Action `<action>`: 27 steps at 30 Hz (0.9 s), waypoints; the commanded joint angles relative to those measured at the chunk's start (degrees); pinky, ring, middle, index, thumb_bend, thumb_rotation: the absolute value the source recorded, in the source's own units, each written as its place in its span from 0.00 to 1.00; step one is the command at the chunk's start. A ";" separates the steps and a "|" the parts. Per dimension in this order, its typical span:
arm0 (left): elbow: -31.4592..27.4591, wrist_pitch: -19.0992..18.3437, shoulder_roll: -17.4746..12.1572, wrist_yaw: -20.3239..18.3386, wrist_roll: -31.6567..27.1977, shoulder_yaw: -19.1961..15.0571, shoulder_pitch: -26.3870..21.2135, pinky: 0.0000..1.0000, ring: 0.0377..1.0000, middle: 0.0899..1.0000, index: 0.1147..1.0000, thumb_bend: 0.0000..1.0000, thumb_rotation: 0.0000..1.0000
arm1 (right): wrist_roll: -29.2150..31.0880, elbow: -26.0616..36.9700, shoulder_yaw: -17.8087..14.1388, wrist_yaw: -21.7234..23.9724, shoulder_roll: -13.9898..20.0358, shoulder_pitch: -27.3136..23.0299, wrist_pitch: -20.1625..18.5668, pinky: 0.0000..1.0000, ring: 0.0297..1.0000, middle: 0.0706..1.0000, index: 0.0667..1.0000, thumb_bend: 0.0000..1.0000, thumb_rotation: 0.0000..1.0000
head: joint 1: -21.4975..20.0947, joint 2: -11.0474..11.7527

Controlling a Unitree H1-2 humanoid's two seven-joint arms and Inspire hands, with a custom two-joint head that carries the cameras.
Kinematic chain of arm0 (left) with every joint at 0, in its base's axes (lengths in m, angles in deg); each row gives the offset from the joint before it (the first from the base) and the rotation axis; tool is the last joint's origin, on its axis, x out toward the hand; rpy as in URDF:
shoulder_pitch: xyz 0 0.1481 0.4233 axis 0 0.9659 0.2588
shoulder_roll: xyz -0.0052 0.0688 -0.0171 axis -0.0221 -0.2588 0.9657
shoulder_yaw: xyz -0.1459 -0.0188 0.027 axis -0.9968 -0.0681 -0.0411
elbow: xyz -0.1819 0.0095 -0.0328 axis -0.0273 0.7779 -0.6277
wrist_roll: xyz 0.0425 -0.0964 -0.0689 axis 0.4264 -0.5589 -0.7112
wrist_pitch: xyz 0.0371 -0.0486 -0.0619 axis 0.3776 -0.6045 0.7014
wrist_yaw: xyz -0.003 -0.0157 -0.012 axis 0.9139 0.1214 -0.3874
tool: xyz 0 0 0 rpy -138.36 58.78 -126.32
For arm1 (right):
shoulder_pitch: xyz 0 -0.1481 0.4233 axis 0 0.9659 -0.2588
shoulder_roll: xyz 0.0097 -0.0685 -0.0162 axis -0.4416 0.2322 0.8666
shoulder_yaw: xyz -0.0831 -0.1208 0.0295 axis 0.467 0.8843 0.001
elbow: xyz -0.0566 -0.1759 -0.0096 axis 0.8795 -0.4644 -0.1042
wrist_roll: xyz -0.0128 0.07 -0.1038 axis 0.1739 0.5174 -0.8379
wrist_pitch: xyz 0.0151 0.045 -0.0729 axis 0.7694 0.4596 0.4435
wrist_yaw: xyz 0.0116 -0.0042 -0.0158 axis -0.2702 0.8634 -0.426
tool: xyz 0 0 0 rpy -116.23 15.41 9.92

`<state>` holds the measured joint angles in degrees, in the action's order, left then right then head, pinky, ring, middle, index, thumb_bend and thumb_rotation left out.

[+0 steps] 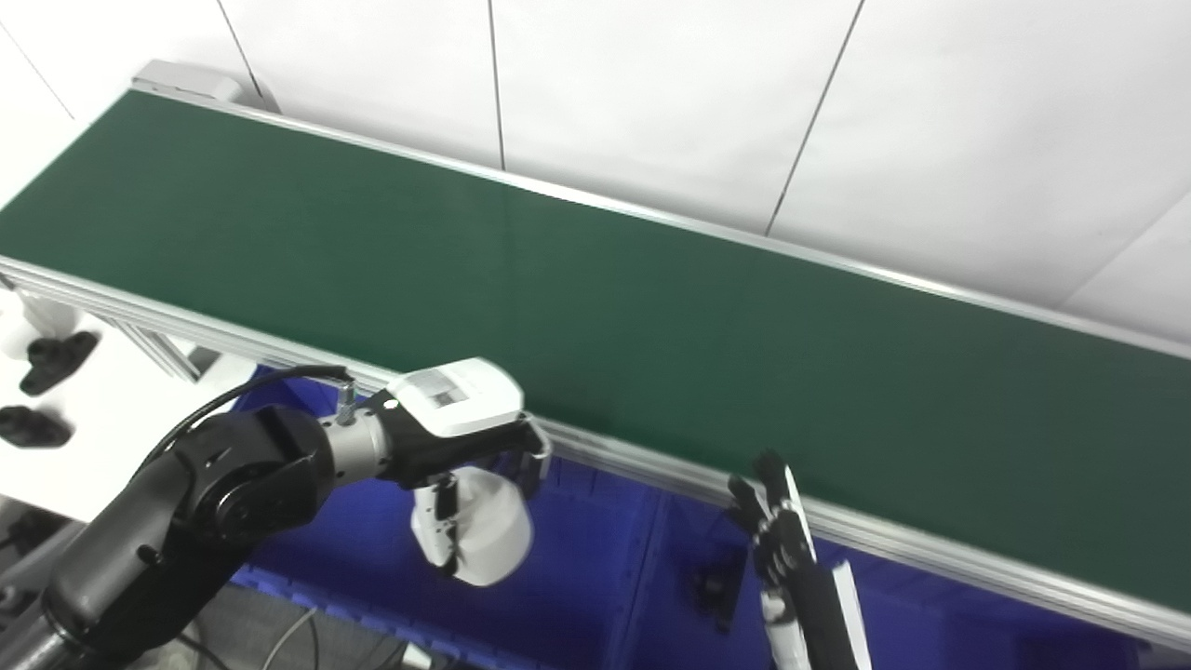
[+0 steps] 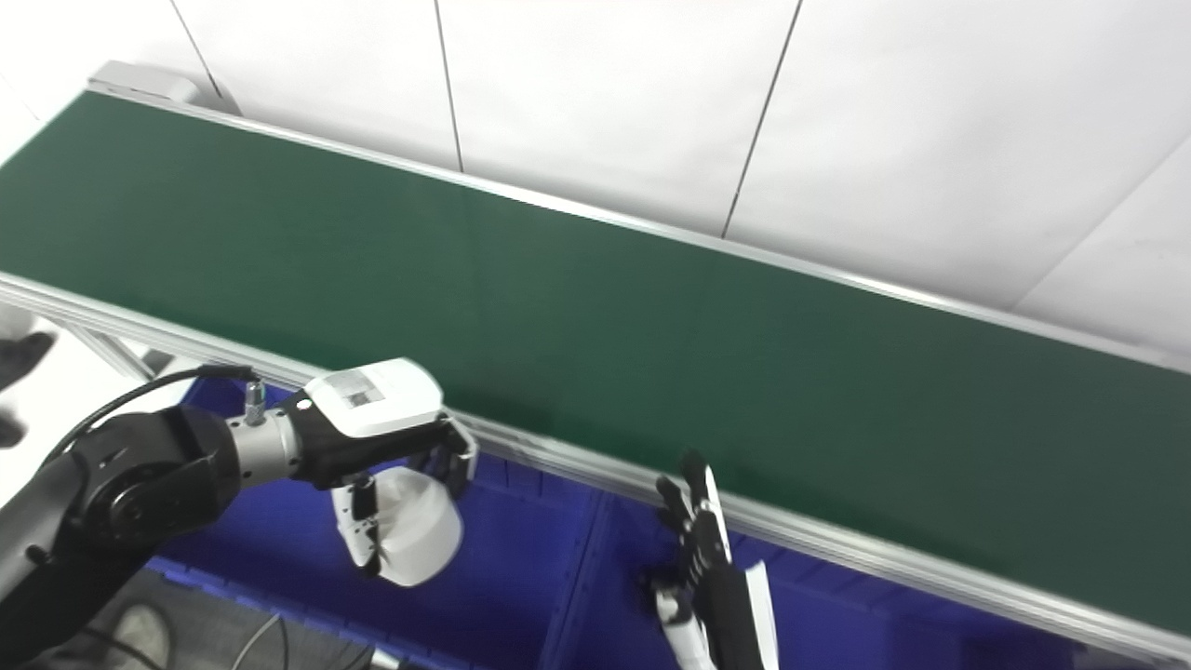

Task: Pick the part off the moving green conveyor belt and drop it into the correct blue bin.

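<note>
White part (image 1: 484,538) sits in my left hand (image 1: 461,437), lower left-center of frame, below the near rail of the green conveyor belt (image 1: 595,316) and above the blue bin (image 1: 595,577). Looks rounded, cup-like, w/ the fingers (image 1: 535,456) curled over its top and the thumb (image 1: 437,521) down its left side, so the hand is grasping the part. Part is off the belt; I can't tell whether it touches the bin floor, it seems to hang over it.

Left arm (image 1: 186,521) comes in from bottom left, black w/ a silver wrist collar and a black cable looping above it.

Right hand (image 1: 777,530) is at bottom center-right, edge-on to the cam, fingers pointing up toward the belt's near rail (image 1: 837,526). Fingers look straight and holding nothing, i.e. released. It sits over a second bin section, right of a divider (image 1: 651,577) in the blue. A small dark object (image 1: 716,586) lies in that section just left of the hand; too blurry to ID.

Belt runs diagonally from upper left to right edge, surface bare. White wall panels (image 1: 651,93) behind it. Far left edge: a white surface (image 1: 93,419) w/ a couple of dark shapes (image 1: 51,358).
</note>
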<state>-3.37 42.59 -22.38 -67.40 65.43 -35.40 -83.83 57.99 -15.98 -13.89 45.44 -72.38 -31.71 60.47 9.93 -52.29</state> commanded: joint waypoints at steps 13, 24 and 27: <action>24.60 9.60 1.78 34.27 17.07 1.80 0.11 0.44 0.40 0.43 0.45 0.50 0.00 | -1.25 1.38 2.45 0.04 -2.72 0.21 -0.04 0.90 0.93 0.98 1.00 0.83 0.93 | -1.84 1.11; 15.58 -2.36 0.72 11.72 17.31 2.75 0.56 0.69 0.80 0.84 0.82 0.99 0.29 | -0.89 1.27 2.32 0.09 -2.49 0.21 -0.11 0.91 0.93 0.98 1.00 0.83 0.93 | -1.88 1.12; 14.30 -2.00 -0.03 8.86 15.90 2.83 0.55 0.79 0.87 0.91 0.89 1.00 0.40 | -0.80 1.11 2.27 0.12 -2.45 0.12 -0.16 0.91 0.93 0.98 1.00 0.83 0.93 | -1.90 1.18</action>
<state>12.62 40.77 -20.64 -58.29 82.38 -32.21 -82.66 57.15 -15.83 -12.17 45.35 -73.86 -31.61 58.97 8.00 -51.15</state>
